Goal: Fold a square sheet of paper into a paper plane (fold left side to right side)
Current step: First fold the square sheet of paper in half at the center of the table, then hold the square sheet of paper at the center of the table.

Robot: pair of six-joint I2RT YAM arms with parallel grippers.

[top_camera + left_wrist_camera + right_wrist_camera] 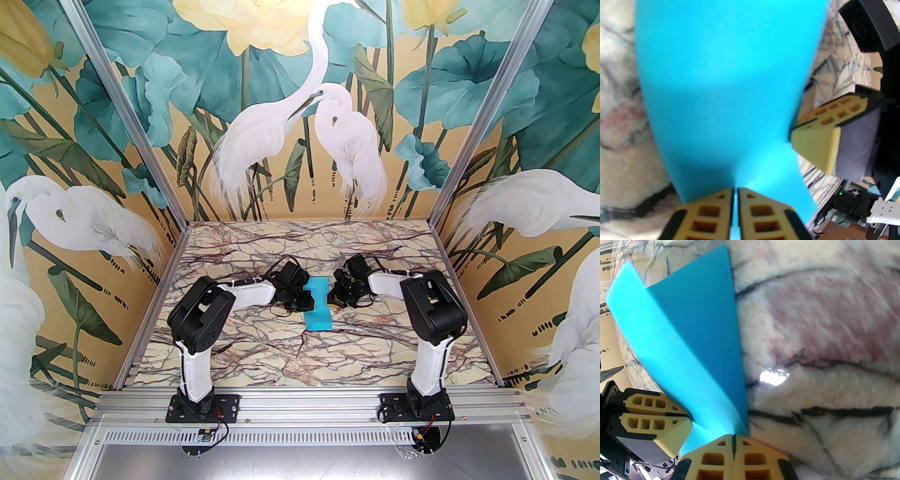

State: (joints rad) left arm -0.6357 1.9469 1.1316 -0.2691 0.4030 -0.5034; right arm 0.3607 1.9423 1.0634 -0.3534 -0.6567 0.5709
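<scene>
The square sheet of paper [317, 307], plain turquoise, lies mid-table as a narrow bowed strip that is pinched in at its waist. My left gripper [307, 300] comes in from the left. In the left wrist view it [735, 189] is shut on the sheet [729, 82] at its near edge. My right gripper [332, 297] comes in from the right. In the right wrist view it [734, 435] is shut on the opposite edge of the sheet [693, 333], which rises off the table in two layers. The two grippers face each other across the sheet. A paper plane is out of view.
The marble-patterned table [262, 347] is walled on three sides by painted panels. An aluminium rail [300, 403] with both arm bases runs along the near edge. Both forearms reach inward and meet at the middle.
</scene>
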